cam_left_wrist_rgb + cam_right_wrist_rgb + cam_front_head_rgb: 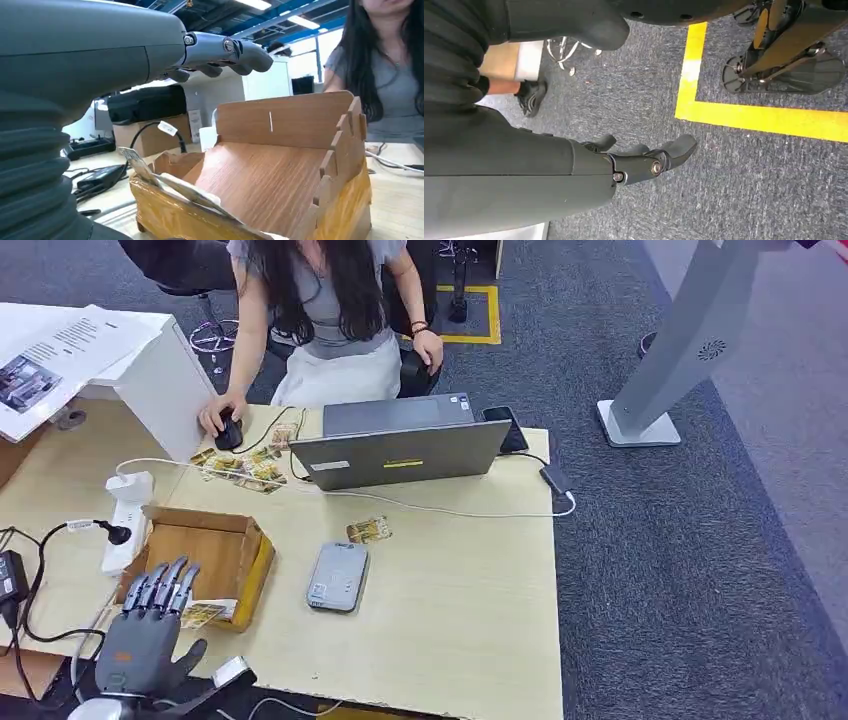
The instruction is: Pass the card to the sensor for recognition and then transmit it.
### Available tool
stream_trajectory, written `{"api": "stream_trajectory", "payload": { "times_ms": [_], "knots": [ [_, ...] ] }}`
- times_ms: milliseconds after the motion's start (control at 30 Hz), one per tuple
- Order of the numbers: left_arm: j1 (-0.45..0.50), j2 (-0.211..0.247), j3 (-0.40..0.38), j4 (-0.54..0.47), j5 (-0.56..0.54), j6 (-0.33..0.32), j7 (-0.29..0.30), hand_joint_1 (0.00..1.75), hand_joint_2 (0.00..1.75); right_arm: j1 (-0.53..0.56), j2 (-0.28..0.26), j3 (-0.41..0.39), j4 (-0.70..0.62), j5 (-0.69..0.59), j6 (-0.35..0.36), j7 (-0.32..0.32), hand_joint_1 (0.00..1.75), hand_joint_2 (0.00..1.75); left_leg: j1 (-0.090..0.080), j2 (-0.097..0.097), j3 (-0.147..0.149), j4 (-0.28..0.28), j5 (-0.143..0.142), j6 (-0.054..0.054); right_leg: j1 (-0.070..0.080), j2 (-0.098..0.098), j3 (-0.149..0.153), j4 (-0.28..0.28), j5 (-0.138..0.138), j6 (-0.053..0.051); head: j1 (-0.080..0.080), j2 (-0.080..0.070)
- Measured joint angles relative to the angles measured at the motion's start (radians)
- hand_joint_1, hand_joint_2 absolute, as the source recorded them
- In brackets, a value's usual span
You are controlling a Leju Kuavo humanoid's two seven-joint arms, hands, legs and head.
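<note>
One card [203, 615] lies at the near lip of the wooden box [205, 540], just ahead of my empty, spread-fingered left hand [150, 625], while my right hand [644, 160] hangs empty, well away.

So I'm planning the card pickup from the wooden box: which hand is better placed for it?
Left. The left hand hovers open right beside the wooden box and its cards; the right hand hangs over the carpet.
</note>
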Motion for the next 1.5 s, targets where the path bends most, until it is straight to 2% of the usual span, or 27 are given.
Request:
{"api": "stream_trajectory", "payload": {
  "times_ms": [433, 1500],
  "knots": [
    [-0.010, -0.005, 0.015, 0.007, -0.009, -0.002, 0.027, 0.00, 1.75, 0.000, 0.000, 0.014, 0.000, -0.004, 0.006, -0.002, 0.00, 1.75, 0.000, 0.000, 0.000, 0.000, 0.000, 0.000, 0.000, 0.000, 0.000, 0.000, 0.000, 0.000, 0.000, 0.000],
    [-0.035, -0.023, 0.090, 0.058, -0.020, -0.022, 0.014, 0.00, 1.75, -0.001, 0.000, 0.033, 0.006, -0.012, 0.013, -0.005, 0.00, 1.75, 0.000, 0.000, 0.000, 0.000, 0.000, 0.000, 0.000, 0.000, 0.000, 0.000, 0.000, 0.000, 0.000, 0.000]
  ]
}}
